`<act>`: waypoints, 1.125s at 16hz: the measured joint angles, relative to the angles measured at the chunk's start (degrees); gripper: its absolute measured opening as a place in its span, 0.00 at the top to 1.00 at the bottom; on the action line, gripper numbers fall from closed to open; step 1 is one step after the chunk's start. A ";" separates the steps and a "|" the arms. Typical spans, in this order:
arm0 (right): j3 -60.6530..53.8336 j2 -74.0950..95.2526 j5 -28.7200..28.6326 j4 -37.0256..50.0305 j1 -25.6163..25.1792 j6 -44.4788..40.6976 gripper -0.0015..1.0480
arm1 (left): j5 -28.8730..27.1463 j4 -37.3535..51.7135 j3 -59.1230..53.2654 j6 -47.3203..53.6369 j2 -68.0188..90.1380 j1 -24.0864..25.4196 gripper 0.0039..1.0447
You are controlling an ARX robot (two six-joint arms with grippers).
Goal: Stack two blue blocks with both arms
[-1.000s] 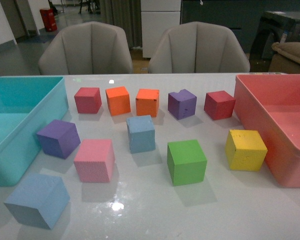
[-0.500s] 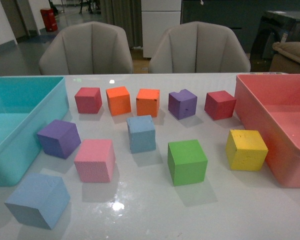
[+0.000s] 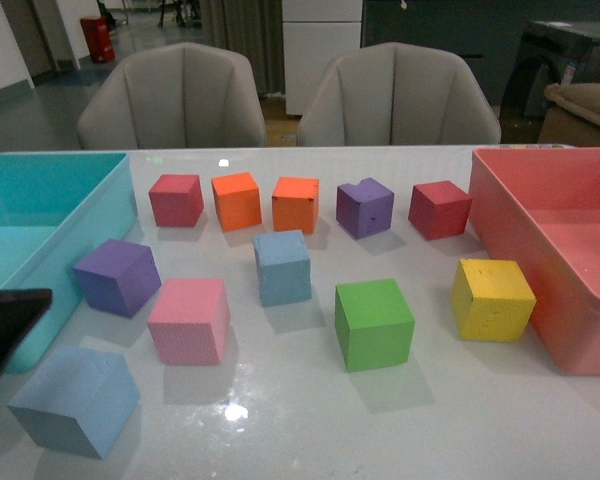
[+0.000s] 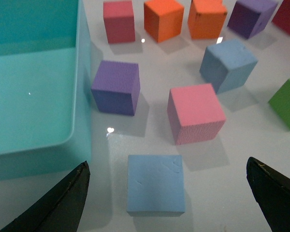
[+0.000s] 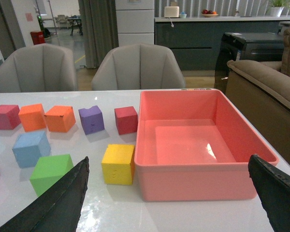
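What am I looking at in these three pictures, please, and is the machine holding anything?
This is a robot with two arms, each ending in a two-finger gripper. The front view is taken from the robot's body, looking across a white table. The other two views come from cameras on the wrists; the black wedges at their edges are the gripper fingers. The left gripper is open, looking down on a blue block. The second blue block sits further off among other coloured cubes. The right gripper is open too, facing a pink bin. A teal bin stands on the left side. Nothing is held.
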 joint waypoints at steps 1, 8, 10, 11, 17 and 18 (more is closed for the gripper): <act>0.00 0.00 0.00 0.02 0.00 0.00 0.06 | -0.22 1.38 1.90 1.25 7.13 0.46 0.06; 0.00 0.00 0.00 0.00 0.00 0.00 0.06 | 0.76 3.39 7.30 2.73 25.57 0.70 0.06; 0.00 0.00 0.00 0.02 0.00 0.00 0.06 | 0.66 3.89 8.70 2.64 27.82 0.85 0.06; 0.00 0.00 0.00 0.02 0.00 0.00 0.06 | 0.28 4.46 9.25 2.67 28.92 1.18 0.06; 0.00 0.00 0.00 0.02 0.00 0.00 0.06 | 0.42 5.27 9.84 0.94 32.74 1.40 0.06; 0.00 0.00 0.00 0.00 0.00 0.00 0.06 | 0.70 5.53 9.84 0.33 33.83 1.40 0.06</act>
